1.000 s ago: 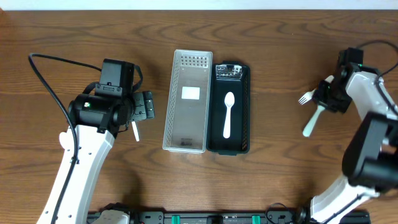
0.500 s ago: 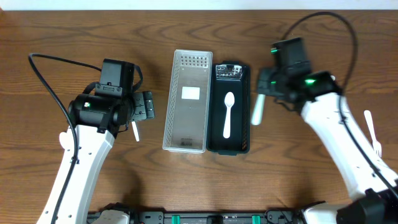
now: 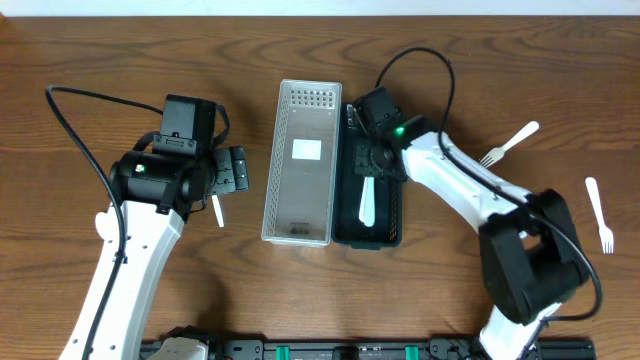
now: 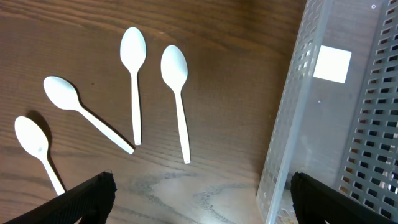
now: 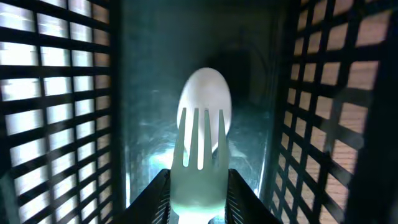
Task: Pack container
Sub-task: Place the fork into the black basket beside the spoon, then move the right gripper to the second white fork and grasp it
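A black slotted container (image 3: 388, 222) sits beside a light grey slotted container (image 3: 272, 190) at mid-table. My right gripper (image 3: 368, 160) is down inside the black container, shut on a white plastic fork (image 5: 200, 162). The fork's tines lie over the bowl of a white spoon (image 5: 205, 99) on the container floor. A white handle (image 3: 366, 205) shows below the gripper. My left gripper (image 3: 232, 170) is open and empty, left of the grey container (image 4: 348, 124). Several white spoons (image 4: 177, 93) lie on the table in front of its fingers (image 4: 202, 205).
Two white forks lie on the table at the right, one (image 3: 508, 143) nearer the containers and one (image 3: 598, 212) by the right edge. A white spoon (image 3: 217, 210) shows below the left gripper. The black mesh walls (image 5: 56, 93) stand close on both sides of the right gripper.
My right arm has swung left from the table's right side, carrying the fork, and now reaches down into the black container. The left arm has not moved.
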Controlling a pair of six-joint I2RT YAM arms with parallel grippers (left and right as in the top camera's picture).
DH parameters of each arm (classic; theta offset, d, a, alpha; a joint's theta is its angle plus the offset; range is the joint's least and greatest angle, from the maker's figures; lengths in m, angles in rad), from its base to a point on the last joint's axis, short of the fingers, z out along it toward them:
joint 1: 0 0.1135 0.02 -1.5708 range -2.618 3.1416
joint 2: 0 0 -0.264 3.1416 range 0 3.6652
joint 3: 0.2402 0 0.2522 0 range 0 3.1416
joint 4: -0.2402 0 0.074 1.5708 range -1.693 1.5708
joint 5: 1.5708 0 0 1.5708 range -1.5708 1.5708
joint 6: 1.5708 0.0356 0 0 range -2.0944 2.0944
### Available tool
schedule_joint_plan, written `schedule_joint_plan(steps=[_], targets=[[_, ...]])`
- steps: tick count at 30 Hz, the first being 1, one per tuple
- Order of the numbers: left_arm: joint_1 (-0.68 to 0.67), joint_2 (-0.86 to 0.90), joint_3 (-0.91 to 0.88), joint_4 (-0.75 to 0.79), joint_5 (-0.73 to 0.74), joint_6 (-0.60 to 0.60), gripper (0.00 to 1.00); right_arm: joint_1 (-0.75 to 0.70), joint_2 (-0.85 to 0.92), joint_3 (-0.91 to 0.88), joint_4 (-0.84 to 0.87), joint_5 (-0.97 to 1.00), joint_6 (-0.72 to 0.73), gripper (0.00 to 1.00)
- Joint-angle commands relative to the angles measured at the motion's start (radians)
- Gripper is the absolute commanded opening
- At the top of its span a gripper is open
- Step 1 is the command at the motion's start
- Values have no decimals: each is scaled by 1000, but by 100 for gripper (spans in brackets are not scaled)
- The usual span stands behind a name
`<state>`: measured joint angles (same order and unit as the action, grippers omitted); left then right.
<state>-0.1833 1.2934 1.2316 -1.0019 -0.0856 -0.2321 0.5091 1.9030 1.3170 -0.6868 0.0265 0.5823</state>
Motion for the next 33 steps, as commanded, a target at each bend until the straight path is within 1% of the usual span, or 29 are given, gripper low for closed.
schedule_joint_plan(steps=[1,2,3,8,10,12,15,17,19,21,25,27,30,33], targets=[[3,5,16,-3,-9,2,92,-6,-28,19,8,8,-3,50],[3,5,16,-3,-9,2,92,-8,-37,31,3,-3,-22,54],[3,5,16,-3,-9,2,92,-9,-47,45,0,-16,-44,56],[3,5,16,-4,-9,2,92,-12,-120,156,-53,-13,-143,58],[3,5,16,-4,-9,2,92,-25,-158,204,-80,40,-142,60],[3,5,16,-3,-9,2,92,-57,-198,243,-103,113,-103,59],[3,5,16,-3,-9,2,92,-136,-246,261,-118,192,5,59],[3,5,16,-2,-9,2,92,-221,-262,261,-117,202,68,61],[3,6,16,-3,-9,2,92,-307,-261,261,-122,178,102,62],[3,7,16,-5,-9,1,92,-401,-243,261,-135,146,121,64],[3,7,16,-9,-9,1,92,-554,-174,261,-161,90,120,62],[3,7,16,-11,-9,1,92,-610,-125,261,-186,80,120,65],[3,7,16,-10,-9,1,92,-663,-34,261,-223,69,119,70],[3,7,16,-10,-8,1,92,-675,48,261,-224,71,97,76]])
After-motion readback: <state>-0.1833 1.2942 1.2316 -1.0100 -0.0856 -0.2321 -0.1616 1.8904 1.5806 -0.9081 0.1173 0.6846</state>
